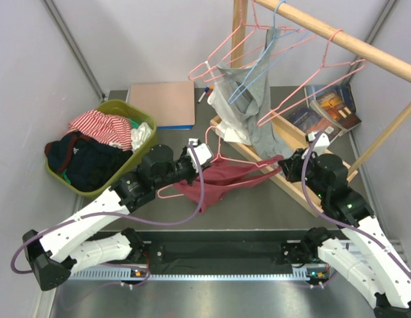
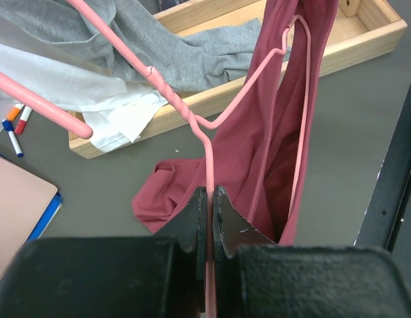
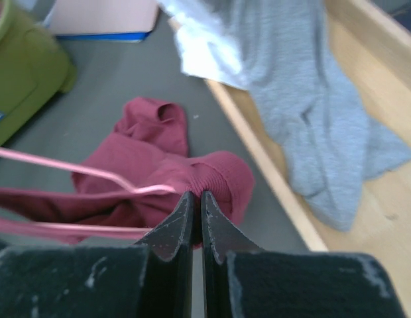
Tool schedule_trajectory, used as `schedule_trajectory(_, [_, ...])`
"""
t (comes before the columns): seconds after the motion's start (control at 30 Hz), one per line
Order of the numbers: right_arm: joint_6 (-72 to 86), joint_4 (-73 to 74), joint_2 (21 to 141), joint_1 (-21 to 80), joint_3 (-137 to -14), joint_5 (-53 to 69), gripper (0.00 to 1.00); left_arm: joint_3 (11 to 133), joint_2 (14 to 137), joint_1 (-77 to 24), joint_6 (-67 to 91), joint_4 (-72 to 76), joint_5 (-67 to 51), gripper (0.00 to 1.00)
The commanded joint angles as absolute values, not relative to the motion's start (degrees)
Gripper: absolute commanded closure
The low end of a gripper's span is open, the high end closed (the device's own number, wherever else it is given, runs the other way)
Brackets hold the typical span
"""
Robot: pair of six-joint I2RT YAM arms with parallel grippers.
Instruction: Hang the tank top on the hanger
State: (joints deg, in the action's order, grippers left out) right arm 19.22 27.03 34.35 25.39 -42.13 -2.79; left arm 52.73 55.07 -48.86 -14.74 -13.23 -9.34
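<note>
My left gripper (image 2: 209, 207) is clamped on the hanger (image 2: 209, 152). My right gripper (image 3: 193, 209) seems, through the blur, to pinch the tank top (image 1: 215, 185), stretched between them above the desk (image 1: 258, 212). If I pull harder, the cloth could slide off the wire.

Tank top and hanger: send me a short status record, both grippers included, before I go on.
left gripper: fingers shut on the hanger wire, just past its twisted neck
right gripper: fingers shut, apparently on a bunched edge of the tank top
tank top: stretched between both grippers along one hanger arm, lower part sagging onto the table
nearby: grey garment hanging into the wooden tray
</note>
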Motion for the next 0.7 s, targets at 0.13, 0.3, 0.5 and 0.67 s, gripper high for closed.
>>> schedule_trajectory(0.13, [24.3,16.6,43.8,50.2,-47.3,-14.8,1.00,51.8,55.6,-49.6,-15.1,-9.1,-6.9,1.00])
schedule_trajectory(0.3, [24.9,15.0,49.7,62.4,-51.1,-23.0,1.00,51.3,54.6,-49.7,-15.1,-8.3,-3.1,1.00])
schedule_trajectory(0.5, [23.7,15.3,51.4,63.8,-53.0,-22.9,0.67,50.9,51.7,-49.7,-15.6,-8.2,-6.1,1.00])
schedule_trajectory(0.67, [18.9,21.3,46.8,63.7,-55.4,-23.1,0.18,51.2,48.8,-49.7,-17.1,-9.9,-12.8,1.00])
